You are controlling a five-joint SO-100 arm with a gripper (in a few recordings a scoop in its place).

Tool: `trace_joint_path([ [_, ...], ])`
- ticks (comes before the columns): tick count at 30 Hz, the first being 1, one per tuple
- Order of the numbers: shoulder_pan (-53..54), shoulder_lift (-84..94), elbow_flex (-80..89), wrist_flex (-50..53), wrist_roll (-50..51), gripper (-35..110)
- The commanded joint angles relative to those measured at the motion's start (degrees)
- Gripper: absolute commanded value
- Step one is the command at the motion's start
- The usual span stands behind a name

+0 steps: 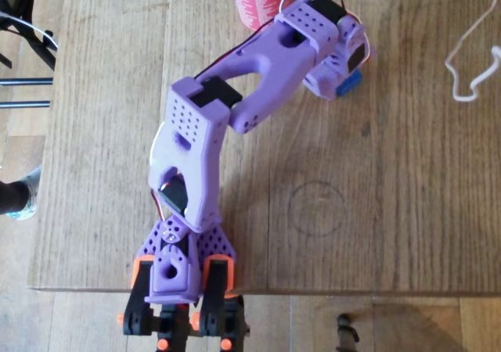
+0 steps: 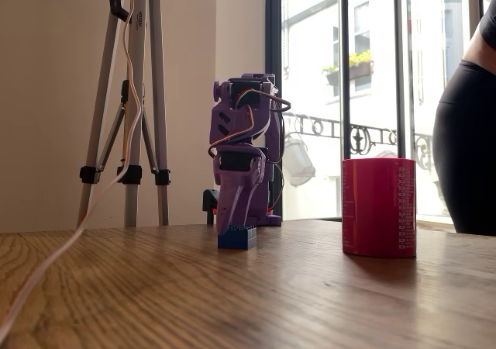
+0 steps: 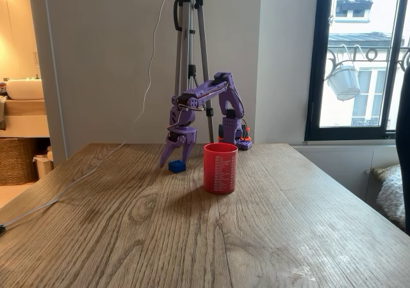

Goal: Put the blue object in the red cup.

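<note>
The blue object [image 3: 176,166] sits flat on the desk [image 3: 269,230], just beside the red cup [image 3: 220,168], not yet lifted. The end effector [image 3: 175,160] hangs over it, fingers spread to straddle it for a grasp.

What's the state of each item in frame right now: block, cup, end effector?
blue object: flat on the table, studs up, not lifted, outside the cup.
red cup: upright, mouth up, standing apart from the block.
end effector: open, lowered with its fingers either side of the blue object; not closed on it.
white cable: loose on the table, away from the arm.
</note>
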Motion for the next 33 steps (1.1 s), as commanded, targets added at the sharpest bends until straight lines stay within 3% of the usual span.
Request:
trace_joint_path([
  [1,0.62,1.23,-3.16,-1.23,-4.57,1],
  [12,2.99,3.87,-3.60,-5.71,-6.94,1],
  [19,4.83,14.68,-15.38,-8.88,-13.97,1],
  [25,-3.43,20.57,-24.08,-5.71,-18.63,1],
  [33,-16.44,21.62,-23.12,-3.78,-19.69,1],
])
